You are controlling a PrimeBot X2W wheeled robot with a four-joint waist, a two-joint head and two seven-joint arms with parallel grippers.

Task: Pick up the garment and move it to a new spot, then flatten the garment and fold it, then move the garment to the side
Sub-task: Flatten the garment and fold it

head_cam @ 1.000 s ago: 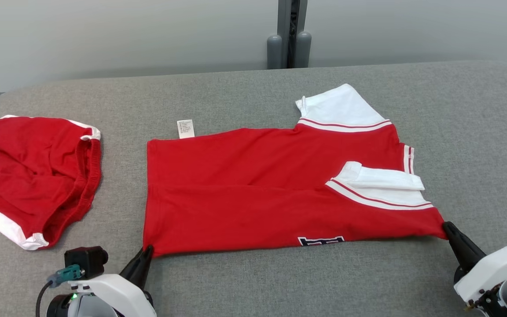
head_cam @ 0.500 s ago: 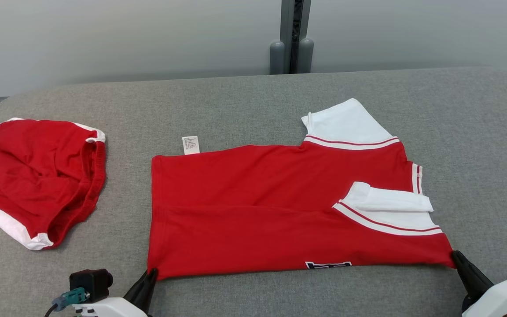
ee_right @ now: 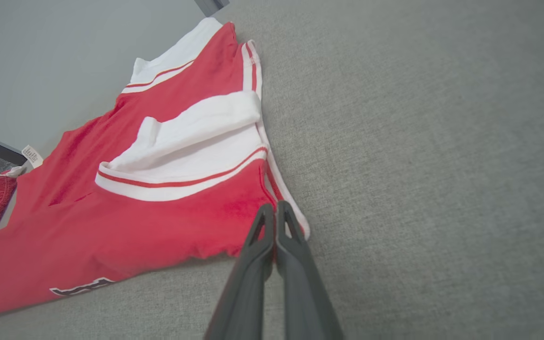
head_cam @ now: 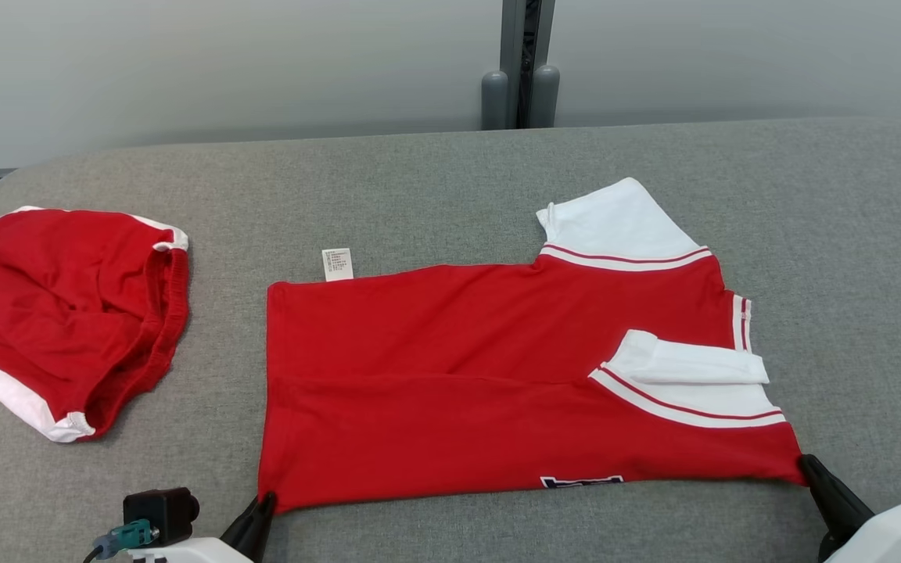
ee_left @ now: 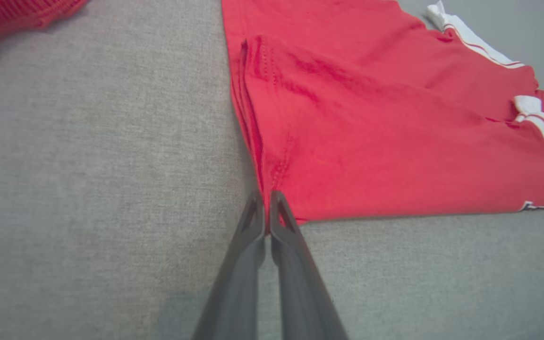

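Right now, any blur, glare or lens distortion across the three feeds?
Head view: even diffuse light, no glare, red shirt sharp, shadows faint. Left wrist view: left hand soft toward the bottom edge, hem crisp. Right wrist view: scene tilted, wide-angle stretch at the edges, right hand blurs near the lens.

Red shirt [head_cam: 497,375] folded lengthwise, flat on grey cloth surface [head_cam: 419,180], middle to right, close to near edge. White sleeves at its right end; care label [head_cam: 337,263] juts from its far-left corner. Left gripper [head_cam: 267,499] pinches near-left corner, right gripper [head_cam: 805,463] near-right corner. Red shorts [head_cam: 59,313] bunched at left edge, apart from shirt. Two grey posts [head_cam: 518,98] behind far edge.
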